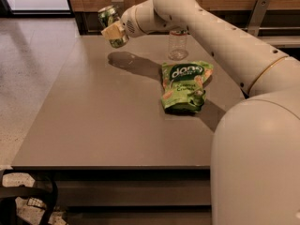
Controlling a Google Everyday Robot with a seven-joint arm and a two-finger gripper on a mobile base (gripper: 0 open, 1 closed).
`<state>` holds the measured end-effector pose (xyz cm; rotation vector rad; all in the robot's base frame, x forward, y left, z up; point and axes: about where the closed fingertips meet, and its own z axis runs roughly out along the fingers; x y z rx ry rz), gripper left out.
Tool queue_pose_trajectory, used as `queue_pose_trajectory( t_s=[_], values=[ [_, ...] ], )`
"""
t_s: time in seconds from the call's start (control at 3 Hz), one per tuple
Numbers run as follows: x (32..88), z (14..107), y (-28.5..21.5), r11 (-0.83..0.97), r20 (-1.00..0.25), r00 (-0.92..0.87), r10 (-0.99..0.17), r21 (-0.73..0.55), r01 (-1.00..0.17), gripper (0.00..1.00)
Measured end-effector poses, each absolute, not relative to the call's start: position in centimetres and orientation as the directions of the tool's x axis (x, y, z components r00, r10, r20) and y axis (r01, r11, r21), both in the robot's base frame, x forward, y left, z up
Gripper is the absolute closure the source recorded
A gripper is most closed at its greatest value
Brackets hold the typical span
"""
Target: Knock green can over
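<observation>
Camera view
End effector (114, 32): was at the far left corner of the worktop (103, 125), reached in from the right, raised above the surface.
End effector state: clamped around the green can, one tan pad (111, 31) across its side.
Green can (108, 17): sat within the end effector, tilted, top leaning away to the left, its shadow on the worktop below.
Clear bottle (178, 45): upright, right of the end effector, behind the arm (211, 29).
Green snack bag (185, 86): flat, nearer and right of the end effector, well apart.
</observation>
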<state>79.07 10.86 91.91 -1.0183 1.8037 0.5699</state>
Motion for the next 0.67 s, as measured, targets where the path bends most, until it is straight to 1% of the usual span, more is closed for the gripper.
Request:
queue_pose_trajectory(
  t_s=[0.33,0.67],
  values=[
    [77.67,91.48,10.73,0.515,-0.838,-0.253,-0.483,-0.038,-0.856,1.00],
    [76.71,90.62,10.84,0.496,-0.791,-0.290,-0.538,-0.020,-0.868,1.00]
  ],
)
